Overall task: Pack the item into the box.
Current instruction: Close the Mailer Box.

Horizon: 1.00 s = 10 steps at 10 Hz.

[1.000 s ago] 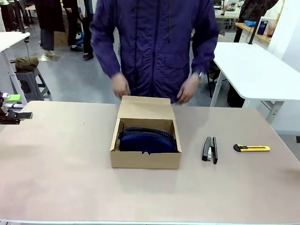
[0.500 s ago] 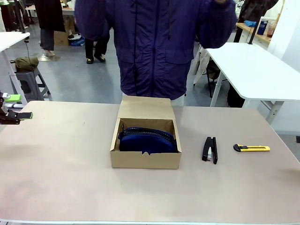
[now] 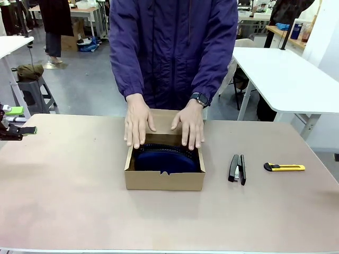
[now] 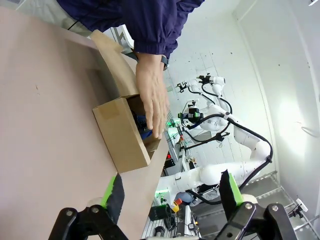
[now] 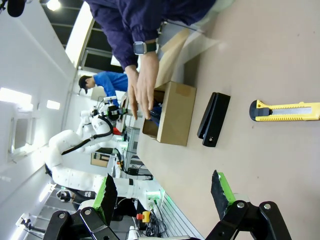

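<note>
Though already down inside the box (image 3: 164, 181), at the centre of the table (image 3: 79, 206), treat the pouch (image 3: 165, 160) as the likeliest source of trouble: fills the opening nearly wall to wall, zipper edge riding high along the 12 o'clock side, so may well spring up against the flap (image 3: 164, 120) and keep the front tab from seating. Judging by the front view, closing in hand rather than done: flap open and hinged at 12 o'clock, with the person's right hand (image 3: 137, 123) and left hand (image 3: 189, 126) laid on it, fingers draped over the rim toward 6 o'clock; cannot tell whether touching the pouch. Could slide the light box toward 6 o'clock if pressed hard, or crease the flap over the bulge instead of shutting flat. Beware too of the stapler (image 3: 237, 169), near the box at 3 o'clock, and of the knife (image 3: 284, 167) farther out along the same line: liable to be knocked by a shifted box or a sweeping sleeve. Keep both claws out for now: left gripper (image 4: 170, 190) spread wide with nothing between its pads, hanging well apart from the box, out beyond 9 o'clock; right gripper (image 5: 164, 192) likewise released and empty, looking in from beyond 3 o'clock past knife and stapler. Would meet the hands if sent in at this point, with fingers pinched against the cardboard rim as the worst of it.
</note>
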### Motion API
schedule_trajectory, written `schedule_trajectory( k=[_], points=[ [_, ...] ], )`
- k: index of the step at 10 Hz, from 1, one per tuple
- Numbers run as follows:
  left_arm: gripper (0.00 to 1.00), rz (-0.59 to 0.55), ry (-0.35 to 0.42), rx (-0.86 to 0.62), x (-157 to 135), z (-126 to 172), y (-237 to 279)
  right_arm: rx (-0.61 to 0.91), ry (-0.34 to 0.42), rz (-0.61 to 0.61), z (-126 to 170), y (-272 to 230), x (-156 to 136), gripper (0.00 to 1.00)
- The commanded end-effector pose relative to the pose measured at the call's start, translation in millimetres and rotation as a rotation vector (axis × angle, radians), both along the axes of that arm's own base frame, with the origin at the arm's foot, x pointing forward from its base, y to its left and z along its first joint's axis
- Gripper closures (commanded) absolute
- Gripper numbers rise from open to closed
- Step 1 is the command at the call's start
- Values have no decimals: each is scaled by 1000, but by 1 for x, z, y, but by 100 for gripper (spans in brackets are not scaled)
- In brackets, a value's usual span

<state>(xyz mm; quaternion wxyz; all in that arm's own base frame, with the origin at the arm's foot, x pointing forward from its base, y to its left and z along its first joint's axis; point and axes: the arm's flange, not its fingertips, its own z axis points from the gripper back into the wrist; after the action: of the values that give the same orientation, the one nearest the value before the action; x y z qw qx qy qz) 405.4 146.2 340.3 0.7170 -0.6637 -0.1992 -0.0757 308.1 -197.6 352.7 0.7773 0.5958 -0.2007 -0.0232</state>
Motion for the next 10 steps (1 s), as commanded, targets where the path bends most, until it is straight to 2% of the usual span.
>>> schedule_trajectory(
  k=[1, 4, 5, 6, 7, 10],
  points=[
    [0, 0, -6, -2, -2, 3, -2, 9, -25, -5, 2, 0, 2, 0],
    [0, 0, -6, -2, -2, 3, -2, 9, -25, -5, 2, 0, 2, 0],
    [0, 0, 0, 0, 0, 0, 0, 0, 0, 0, 0, 0, 0, 0],
    [0, -82, -26, -6, 6, 9, -14, -4, 16, 15, 8, 9, 8, 0],
    [0, -98, -51, -15, 14, 21, -31, -35, 13, 25, 18, 23, 20, 0],
    [0, -138, -80, 81, 47, 61, -101, -101, -4, 83, 45, 95, 62, 0]
  ],
)
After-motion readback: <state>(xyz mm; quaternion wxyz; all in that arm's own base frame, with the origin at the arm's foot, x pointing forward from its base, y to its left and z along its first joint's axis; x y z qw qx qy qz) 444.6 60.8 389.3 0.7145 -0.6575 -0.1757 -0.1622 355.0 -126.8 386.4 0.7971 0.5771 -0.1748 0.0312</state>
